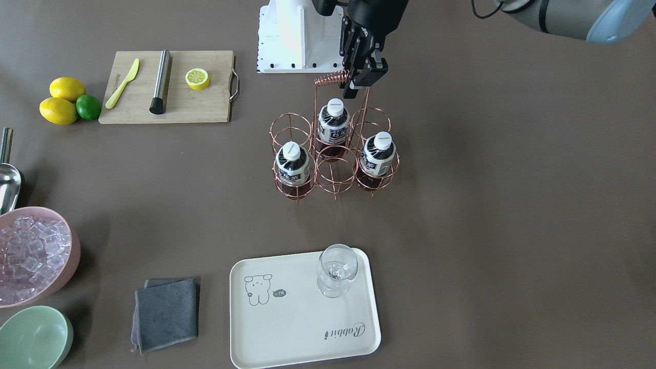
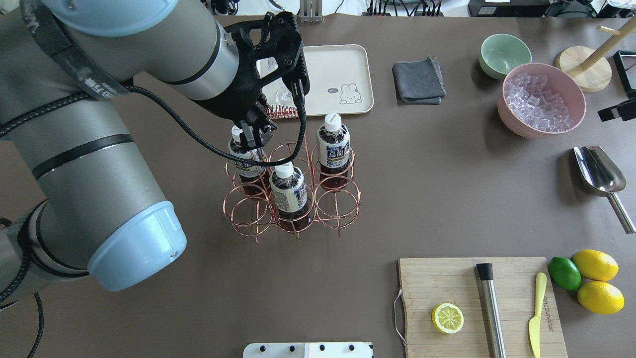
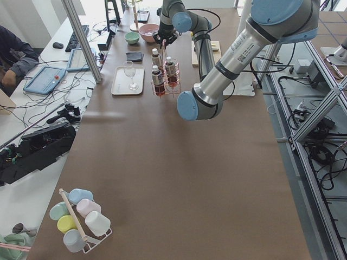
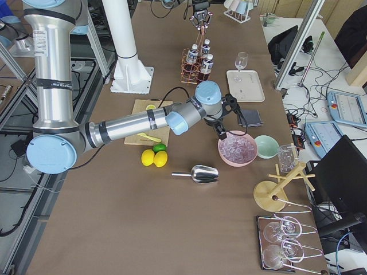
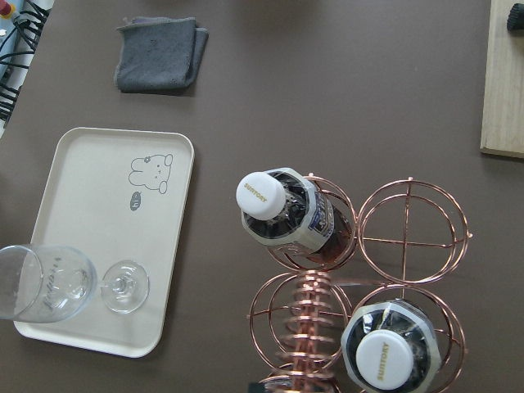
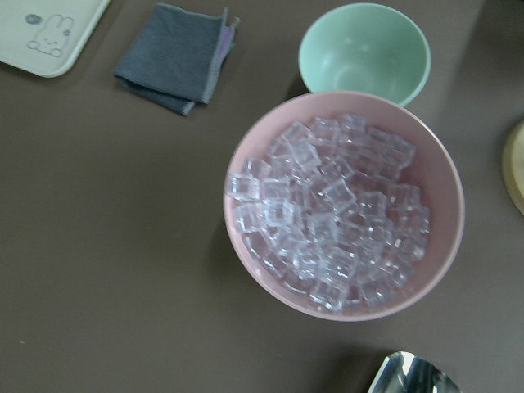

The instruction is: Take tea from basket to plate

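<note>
Three tea bottles stand in the copper wire basket (image 1: pixel 335 171) at mid-table: one at the back (image 1: pixel 333 123) and two in front (image 1: pixel 292 164) (image 1: pixel 379 154). The basket's other rings hold nothing. My left gripper (image 1: pixel 360 84) sits at the end of the coiled handle (image 1: pixel 330 80), jaws close together on the handle wire. The coil runs to the bottom edge of the left wrist view (image 5: pixel 307 327). The cream plate (image 1: pixel 287 328) lies near the front edge with a wine glass (image 1: pixel 335 269) on it. My right gripper (image 4: pixel 222 127) hangs over the ice bowl, wide open.
A cutting board (image 1: pixel 169 102) holds a lemon half, a steel muddler and a yellow knife. Beside it lie two lemons and a lime (image 1: pixel 88 106). A pink bowl of ice (image 1: pixel 72 256), a mint bowl (image 1: pixel 33 338), a grey cloth (image 1: pixel 166 312) and a steel scoop (image 1: pixel 7 179) are on that side.
</note>
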### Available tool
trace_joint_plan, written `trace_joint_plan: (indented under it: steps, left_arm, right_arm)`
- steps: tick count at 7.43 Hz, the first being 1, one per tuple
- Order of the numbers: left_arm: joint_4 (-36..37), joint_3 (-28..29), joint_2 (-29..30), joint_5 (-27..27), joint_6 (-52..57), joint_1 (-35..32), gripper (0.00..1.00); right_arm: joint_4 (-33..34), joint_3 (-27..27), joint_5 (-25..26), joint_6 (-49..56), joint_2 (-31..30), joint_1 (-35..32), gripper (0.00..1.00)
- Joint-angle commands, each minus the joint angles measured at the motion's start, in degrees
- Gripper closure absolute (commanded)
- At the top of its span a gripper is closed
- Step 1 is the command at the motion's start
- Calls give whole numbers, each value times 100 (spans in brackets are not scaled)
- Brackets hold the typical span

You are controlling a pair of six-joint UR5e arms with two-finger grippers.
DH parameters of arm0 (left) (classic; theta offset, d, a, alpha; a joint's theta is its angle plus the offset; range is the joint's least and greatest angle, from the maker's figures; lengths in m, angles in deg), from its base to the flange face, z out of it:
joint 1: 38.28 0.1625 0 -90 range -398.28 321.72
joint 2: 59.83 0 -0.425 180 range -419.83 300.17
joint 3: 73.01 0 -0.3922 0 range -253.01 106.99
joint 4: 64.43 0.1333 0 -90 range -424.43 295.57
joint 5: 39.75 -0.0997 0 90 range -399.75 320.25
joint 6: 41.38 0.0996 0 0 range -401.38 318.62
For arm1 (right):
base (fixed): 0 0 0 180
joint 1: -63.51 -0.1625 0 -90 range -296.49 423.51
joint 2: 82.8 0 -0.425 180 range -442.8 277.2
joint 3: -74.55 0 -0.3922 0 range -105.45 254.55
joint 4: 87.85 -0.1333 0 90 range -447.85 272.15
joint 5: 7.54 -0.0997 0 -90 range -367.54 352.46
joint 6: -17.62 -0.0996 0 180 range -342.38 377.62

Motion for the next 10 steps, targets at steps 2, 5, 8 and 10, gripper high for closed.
trace_joint_plan:
  steps: [2, 5, 8, 10]
  left_arm:
    - [-16, 56, -2, -22, 29, 58, 100]
    - [-209, 241, -81, -266, 20, 434, 100]
    - [-289, 171, -187, -400, -15, 541, 100]
    - [-289, 170, -178, -409, -15, 541, 100]
  right_arm:
    - [-2949, 40, 692, -2374, 662, 1483, 0]
    - [-4261, 49, 2143, -3114, 996, 2732, 0]
    - [-4749, 31, 3305, -2862, 1295, 3534, 0]
    - [-4749, 31, 3876, -2151, 1348, 4008, 0]
